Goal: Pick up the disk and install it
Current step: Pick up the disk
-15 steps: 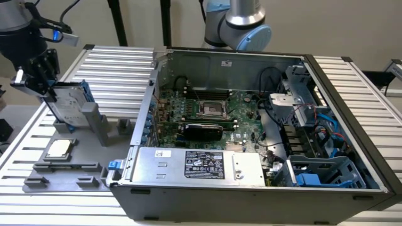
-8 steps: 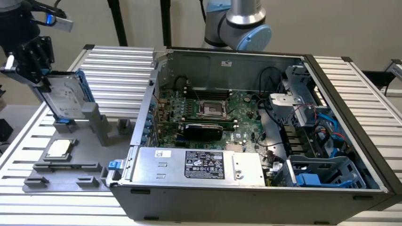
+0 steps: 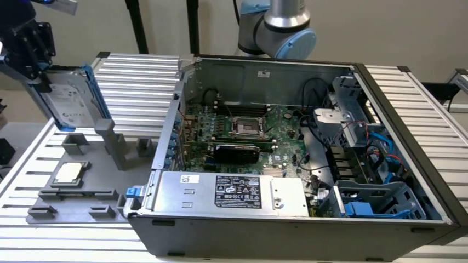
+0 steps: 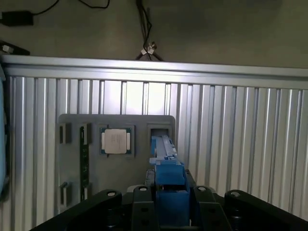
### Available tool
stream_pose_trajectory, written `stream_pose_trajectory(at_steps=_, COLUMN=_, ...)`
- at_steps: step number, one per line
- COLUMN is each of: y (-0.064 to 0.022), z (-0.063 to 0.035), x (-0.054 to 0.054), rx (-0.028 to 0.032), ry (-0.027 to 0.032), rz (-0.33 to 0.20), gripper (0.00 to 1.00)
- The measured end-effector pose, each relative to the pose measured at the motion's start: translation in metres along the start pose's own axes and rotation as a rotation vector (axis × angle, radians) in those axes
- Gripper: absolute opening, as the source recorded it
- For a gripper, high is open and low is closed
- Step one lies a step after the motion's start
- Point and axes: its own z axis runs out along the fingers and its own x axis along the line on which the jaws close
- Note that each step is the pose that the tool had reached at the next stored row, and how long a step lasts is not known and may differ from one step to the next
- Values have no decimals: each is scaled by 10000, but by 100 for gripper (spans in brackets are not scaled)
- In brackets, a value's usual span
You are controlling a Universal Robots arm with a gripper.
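Hanging above the grey fixture tray (image 3: 80, 196) by the tabletop's (image 3: 139, 82) edge on the exterior view's left, the disk (image 3: 67, 104) is clear of its slot. It is tilted, with its low corner just over a tray post. The gripper (image 3: 45, 76) is clamped on its upper end, jaws against the blue rails. The open computer case (image 3: 292, 142) takes up the middle of the tabletop. The blue drive cage (image 3: 376, 200) sits in the case's near corner on the exterior view's right, well apart from the disk. The processor chip (image 3: 67, 172) rests in its tray pocket below the disk.

Risk, as I judge it: the grip is high on a long, tilted part, so the disk could swing or slip in the jaws. A skewed disk would jam at the cage mouth. Loose blue cables (image 3: 384, 153) beside the cage could snag a rail.

Wrist view: the gripper (image 4: 169, 195) is closed on the blue rail. The disk (image 4: 162, 144) shows edge-on, reaching toward the empty tray pocket (image 4: 161, 130). The processor chip (image 4: 115, 142) lies just beside that pocket, and a green memory stick (image 4: 84, 159) lies beyond it. Risk here: the low end is near the tray. A sideways move could clip the pocket wall and twist the disk in the grip.
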Motion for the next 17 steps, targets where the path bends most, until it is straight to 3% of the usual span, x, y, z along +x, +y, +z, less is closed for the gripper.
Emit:
stream_pose_trajectory(at_steps=7, y=-100, z=-321, x=3, rx=1, ry=0, rz=-1, gripper=33)
stream_pose_trajectory(at_steps=17, y=-504, z=-785, x=16, rx=-21, ry=-3, rz=-1, gripper=33)
